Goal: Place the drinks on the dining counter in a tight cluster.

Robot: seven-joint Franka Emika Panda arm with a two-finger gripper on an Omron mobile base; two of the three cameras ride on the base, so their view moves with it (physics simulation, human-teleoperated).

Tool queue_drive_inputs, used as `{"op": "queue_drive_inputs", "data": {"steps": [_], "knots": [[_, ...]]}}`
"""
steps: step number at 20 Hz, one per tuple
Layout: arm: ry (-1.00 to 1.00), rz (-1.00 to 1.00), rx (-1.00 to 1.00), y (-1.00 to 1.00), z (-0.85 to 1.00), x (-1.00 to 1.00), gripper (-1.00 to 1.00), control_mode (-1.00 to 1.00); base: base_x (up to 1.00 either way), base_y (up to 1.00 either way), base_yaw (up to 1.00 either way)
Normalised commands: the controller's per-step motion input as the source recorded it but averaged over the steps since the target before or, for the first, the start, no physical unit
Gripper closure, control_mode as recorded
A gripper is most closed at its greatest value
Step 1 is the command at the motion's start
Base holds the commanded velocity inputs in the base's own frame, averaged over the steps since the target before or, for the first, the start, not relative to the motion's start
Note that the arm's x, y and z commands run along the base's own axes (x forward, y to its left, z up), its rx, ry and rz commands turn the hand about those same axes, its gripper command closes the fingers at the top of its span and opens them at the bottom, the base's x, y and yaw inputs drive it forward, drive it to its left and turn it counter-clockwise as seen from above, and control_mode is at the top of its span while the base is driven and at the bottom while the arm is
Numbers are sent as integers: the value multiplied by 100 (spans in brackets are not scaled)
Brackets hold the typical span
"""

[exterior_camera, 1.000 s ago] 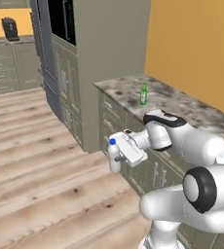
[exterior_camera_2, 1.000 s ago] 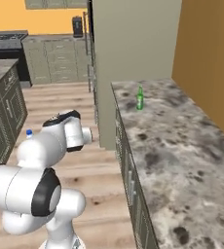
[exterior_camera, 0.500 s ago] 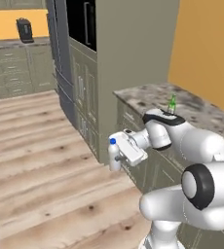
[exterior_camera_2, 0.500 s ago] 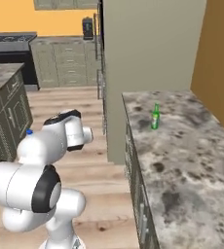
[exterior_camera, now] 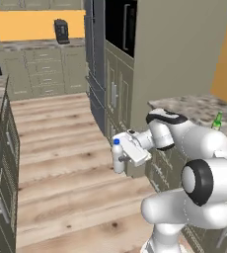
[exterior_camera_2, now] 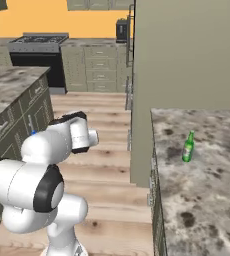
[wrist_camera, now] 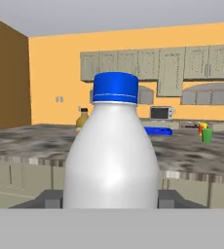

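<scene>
White plastic, blue screw cap: the small bottle (exterior_camera: 118, 156) sits upright in the hand (exterior_camera: 121, 157), carried in the air over the wooden floor (exterior_camera: 61, 163), level with the cabinet fronts and clear of any worktop. In the hand view the bottle (wrist_camera: 112, 155) stands close before the camera, with the two dark fingertips (wrist_camera: 49, 198) pressed against its lower body on either side, so the hand is closed around it to the bottle's width. No label, brand or print is visible on the white body or on the cap. The slim green glass bottle (exterior_camera_2: 188, 147) stands upright on the speckled granite worktop (exterior_camera_2: 207, 190) to the robot's right, near the tall olive-grey cabinet column (exterior_camera_2: 187, 55); any label on it is too small to read. Beyond the held bottle, a second granite worktop (wrist_camera: 192, 155) carries the amber jug (wrist_camera: 82, 121) with a black cap, a flat blue item (wrist_camera: 158, 131), and a yellow cup (wrist_camera: 202, 128) touching or just beside a green cup (wrist_camera: 207, 135). The jug's label cannot be read.
</scene>
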Motion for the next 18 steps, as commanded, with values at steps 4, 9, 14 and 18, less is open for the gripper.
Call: {"op": "queue_drive_inputs", "data": {"steps": [4,9,14,18], "knots": [[0,0,0,0,0,0,100,100,35,3,59],[0,0,0,0,0,0,100,100,57,0,48],[0,0,0,0,0,0,100,100,64,0,43],[0,0,0,0,0,0,100,100,76,0,29]]}}
